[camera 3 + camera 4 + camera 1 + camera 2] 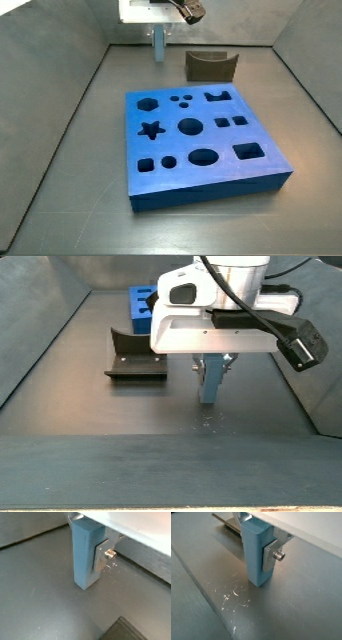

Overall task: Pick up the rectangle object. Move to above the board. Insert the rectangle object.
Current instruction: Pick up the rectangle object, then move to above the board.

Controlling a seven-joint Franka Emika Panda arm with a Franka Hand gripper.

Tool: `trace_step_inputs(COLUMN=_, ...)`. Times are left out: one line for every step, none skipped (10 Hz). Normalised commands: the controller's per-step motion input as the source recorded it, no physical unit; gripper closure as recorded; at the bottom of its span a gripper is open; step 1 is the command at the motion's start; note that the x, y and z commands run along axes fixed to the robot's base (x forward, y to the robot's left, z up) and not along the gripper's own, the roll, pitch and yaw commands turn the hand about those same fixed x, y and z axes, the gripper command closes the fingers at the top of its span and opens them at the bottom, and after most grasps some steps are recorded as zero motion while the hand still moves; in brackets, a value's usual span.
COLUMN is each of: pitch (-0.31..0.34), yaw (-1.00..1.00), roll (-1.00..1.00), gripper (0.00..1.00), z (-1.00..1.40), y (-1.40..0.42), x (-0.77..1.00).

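Gripper [100, 556]: clenched on the bar [87, 557], silver finger plates flat against opposite faces of its upper part. The bar hangs upright, lower end free. In both wrist views that end sits close over the floor [284, 607]; whether it touches or clears cannot be told. One side view suggests it is at or just off the surface.

Location: in a side view the gripper [160, 32] and bar [159, 42] are at the far end of the enclosure, beyond the board [207, 140] and left of the fixture [209, 66]. The board lies flat in the middle of the floor, well apart from the bar.

Step in hand, as judged: pick-up is done or nearly so; the lift and transfer to above the board remain.

Recommendations:
- Raise straight up until the lower end clears the board's top face before any sideways travel.
- Keep the bar vertical; a tilted bar will catch a hole's edge.
- Steer past the fixture on the way.
- Stop over the rectangular cut-out [250, 151] at the board's near-right, square the bar's cross-section to it, then lower slowly.

Markings: no brand, label or legible writing on bar, board, fixture or arm.
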Motion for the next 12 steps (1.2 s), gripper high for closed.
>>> trace_step_inputs(pitch=0.000, yaw=0.00, roll=0.00, gripper=1.00, z=0.00, y=0.00, x=0.00)
trace_step_inputs(pitch=0.000, yaw=0.00, roll=0.00, gripper=1.00, z=0.00, y=0.00, x=0.00)
trace_step_inputs(pitch=0.000, yaw=0.00, roll=0.00, gripper=1.00, z=0.00, y=0.00, x=0.00)
trace_step_inputs(pitch=0.000, yaw=0.00, roll=0.00, gripper=1.00, z=0.00, y=0.00, x=0.00)
trace_step_inputs(pitch=0.000, yaw=0.00, roll=0.00, gripper=1.00, z=0.00, y=0.00, x=0.00)
trace_step_inputs(pitch=0.000, yaw=0.00, roll=0.00, gripper=1.00, z=0.00, y=0.00, x=0.00)
trace_step_inputs(pitch=0.000, yaw=0.00, roll=0.00, gripper=1.00, z=0.00, y=0.00, x=0.00)
trace_step_inputs(pitch=0.000, yaw=0.00, roll=0.00, gripper=1.00, z=0.00, y=0.00, x=0.00)
trace_step_inputs(pitch=-0.318, yaw=0.00, roll=0.21, gripper=1.00, z=1.00, y=0.36, x=-0.01)
trace_step_inputs(pitch=-0.242, yaw=-0.04, roll=0.22, gripper=1.00, z=1.00, y=0.38, x=-0.01)
trace_step_inputs(pitch=-0.158, yaw=-0.06, roll=0.19, gripper=1.00, z=1.00, y=0.36, x=-0.01)
trace_step_inputs(pitch=-0.039, yaw=-0.07, roll=0.15, gripper=1.00, z=1.00, y=0.34, x=-0.01)
